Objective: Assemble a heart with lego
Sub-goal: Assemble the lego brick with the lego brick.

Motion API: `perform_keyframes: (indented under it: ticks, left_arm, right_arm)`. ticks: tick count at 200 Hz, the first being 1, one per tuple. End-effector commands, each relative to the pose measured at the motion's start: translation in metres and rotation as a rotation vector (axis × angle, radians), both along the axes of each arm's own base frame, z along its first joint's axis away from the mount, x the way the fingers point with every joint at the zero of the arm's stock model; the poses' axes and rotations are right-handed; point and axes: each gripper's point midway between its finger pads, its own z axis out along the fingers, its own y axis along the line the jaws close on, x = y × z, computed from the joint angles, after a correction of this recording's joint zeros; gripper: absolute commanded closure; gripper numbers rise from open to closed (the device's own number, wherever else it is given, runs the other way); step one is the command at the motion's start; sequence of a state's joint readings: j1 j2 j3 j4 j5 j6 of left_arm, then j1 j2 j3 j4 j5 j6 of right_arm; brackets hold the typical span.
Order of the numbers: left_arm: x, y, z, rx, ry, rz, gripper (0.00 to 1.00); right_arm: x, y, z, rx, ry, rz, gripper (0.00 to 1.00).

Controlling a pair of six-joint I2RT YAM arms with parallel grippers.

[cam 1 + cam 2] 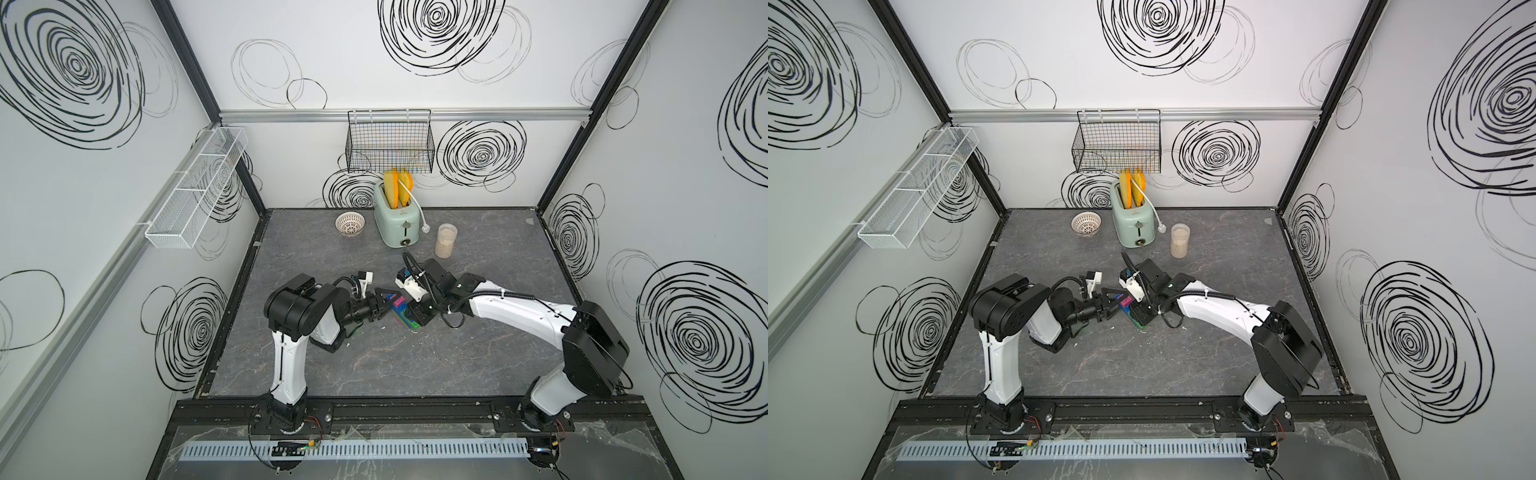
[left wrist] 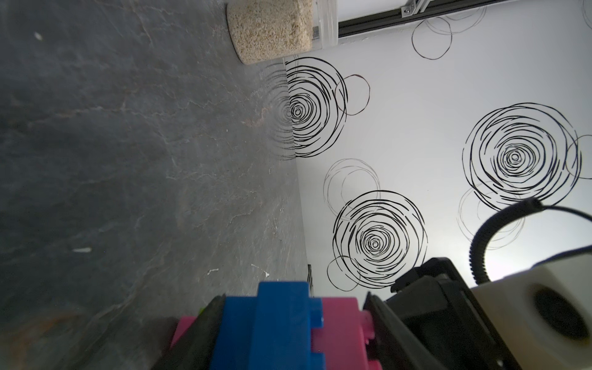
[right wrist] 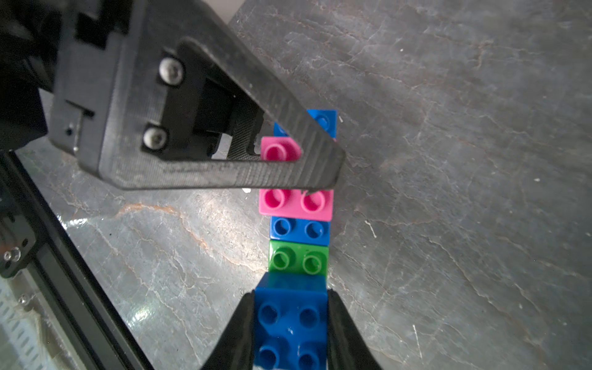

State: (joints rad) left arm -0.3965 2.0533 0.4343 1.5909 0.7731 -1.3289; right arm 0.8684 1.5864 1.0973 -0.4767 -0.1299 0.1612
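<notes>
The heart point(image 1: 400, 308) is a stepped clump of joined lego, held just above the table's middle between both arms in both top views. In the right wrist view its studs face the camera in a row: blue brick point(image 3: 290, 323), green brick point(image 3: 298, 260), blue, then pink brick point(image 3: 296, 201). My right gripper point(image 3: 291, 302) is shut on the end blue brick. My left gripper point(image 2: 293, 320) is shut on the other end, its fingers point(image 2: 209, 320) pressing a blue brick point(image 2: 272, 323) and a pink one point(image 2: 339, 326). The left gripper point(image 3: 320, 163) hides part of the row.
A mint-green toaster point(image 1: 395, 220) holding yellow slices stands at the back. A small white bowl point(image 1: 350, 224) sits to its left and a grain-filled jar point(image 1: 446, 240) to its right. A black wire basket point(image 1: 390, 141) hangs on the back wall, a white rack point(image 1: 195, 191) on the left wall.
</notes>
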Motion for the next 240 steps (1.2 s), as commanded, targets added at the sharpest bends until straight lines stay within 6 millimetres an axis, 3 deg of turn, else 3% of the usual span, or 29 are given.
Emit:
perform_keyframes:
  ticks: [1,59,82,161,240]
  left_arm:
    - [0.001,0.002,0.045,-0.091,-0.199,0.004,0.42]
    - [0.001,0.002,0.044,-0.091,-0.196,0.006,0.42]
    - [0.002,0.003,0.044,-0.09,-0.196,0.007,0.42]
    - [0.002,0.004,0.044,-0.089,-0.195,0.011,0.42]
    - [0.001,0.004,0.044,-0.089,-0.196,0.01,0.42]
  right_arm:
    - [-0.025,-0.02,-0.038,-0.12,0.087,-0.052,0.78]
    - [-0.023,-0.026,-0.037,-0.085,0.03,-0.161,0.8]
    - [-0.025,-0.022,-0.03,-0.056,-0.028,-0.158,0.79]
    - [-0.038,-0.021,-0.035,0.009,-0.096,-0.147,0.79]
    - [-0.029,-0.016,-0.035,-0.03,-0.13,-0.144,0.75]
